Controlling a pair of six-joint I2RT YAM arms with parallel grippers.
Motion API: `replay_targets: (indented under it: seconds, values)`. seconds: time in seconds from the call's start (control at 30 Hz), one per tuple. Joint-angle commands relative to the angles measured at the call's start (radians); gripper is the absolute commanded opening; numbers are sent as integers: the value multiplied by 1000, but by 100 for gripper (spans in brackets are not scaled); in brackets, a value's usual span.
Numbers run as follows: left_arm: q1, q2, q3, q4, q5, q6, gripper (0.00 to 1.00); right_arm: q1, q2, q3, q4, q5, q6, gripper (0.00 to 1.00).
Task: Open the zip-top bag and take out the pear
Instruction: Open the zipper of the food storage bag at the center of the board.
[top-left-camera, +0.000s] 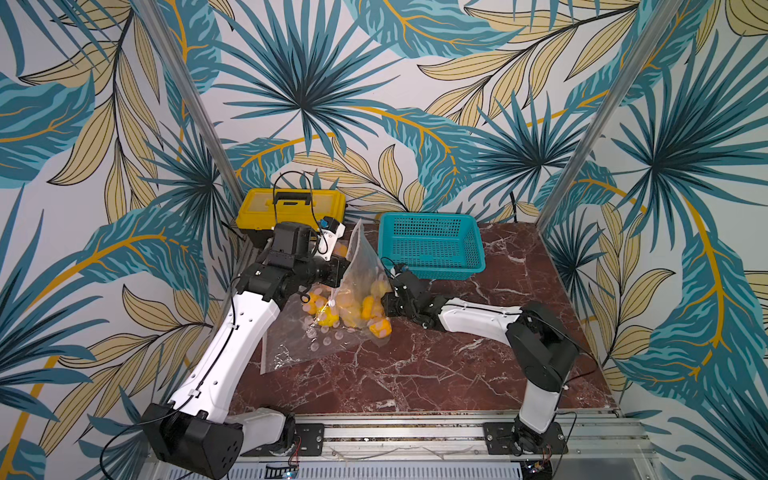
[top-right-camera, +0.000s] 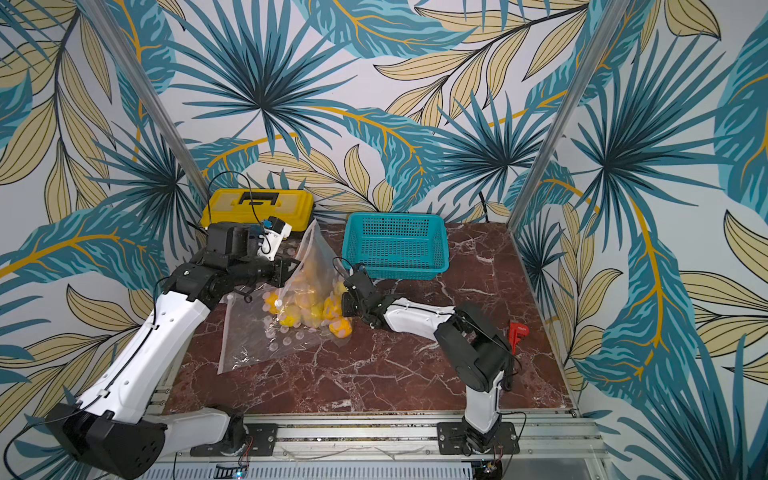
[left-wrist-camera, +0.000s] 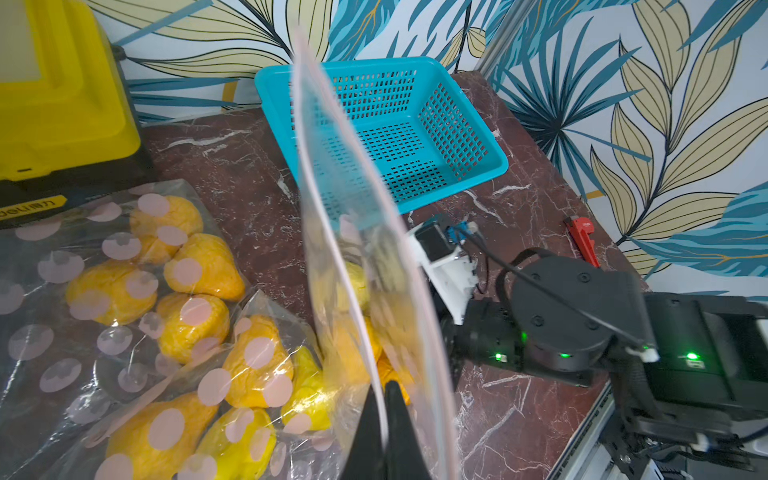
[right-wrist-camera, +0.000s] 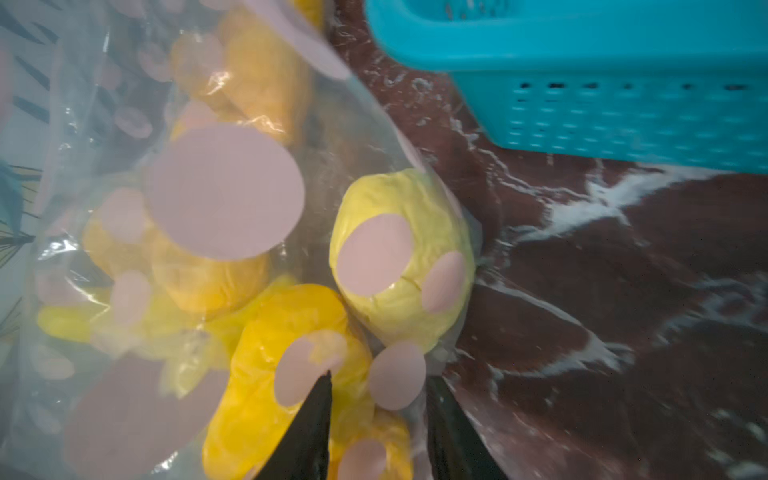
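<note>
The clear zip-top bag (top-left-camera: 358, 257) with pink dots holds several yellow pears (top-left-camera: 368, 309) and stands lifted into a peak at the back left of the table. My left gripper (left-wrist-camera: 384, 386) is shut on the bag's zip rim and holds it up; in a top view the left gripper (top-right-camera: 291, 266) is at the bag's left side. My right gripper (right-wrist-camera: 378, 374) is low at the bag's right side. Its fingers are part open at a yellow pear (right-wrist-camera: 357, 401). Film lies between them and the pear. A paler pear (right-wrist-camera: 399, 249) lies just beyond.
A teal basket (top-left-camera: 432, 245) stands right behind the bag and my right gripper (top-left-camera: 385, 297). A yellow toolbox (top-left-camera: 291, 205) sits at the back left, behind my left arm. A red tool (top-right-camera: 517, 332) lies near the right edge of the marble table (top-left-camera: 415, 370).
</note>
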Motion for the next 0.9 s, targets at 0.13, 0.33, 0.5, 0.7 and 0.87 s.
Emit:
replay_targets:
  seconds: [0.13, 0.33, 0.5, 0.7, 0.87]
  values:
    - [3, -48, 14, -16, 43, -40, 0, 82, 165, 163, 191, -117, 52, 37]
    - [-49, -19, 14, -16, 17, -46, 0, 86, 165, 153, 254, -88, 60, 37]
    - [-160, 64, 22, -16, -69, -60, 0, 43, -38, -53, 188, 48, 49, 41]
    - [-303, 207, 87, -13, -178, -137, 0, -64, -356, -237, -46, 76, 87, 45]
    - [-428, 338, 160, -11, -256, -196, 0, -206, -565, -302, -248, -38, 196, 51]
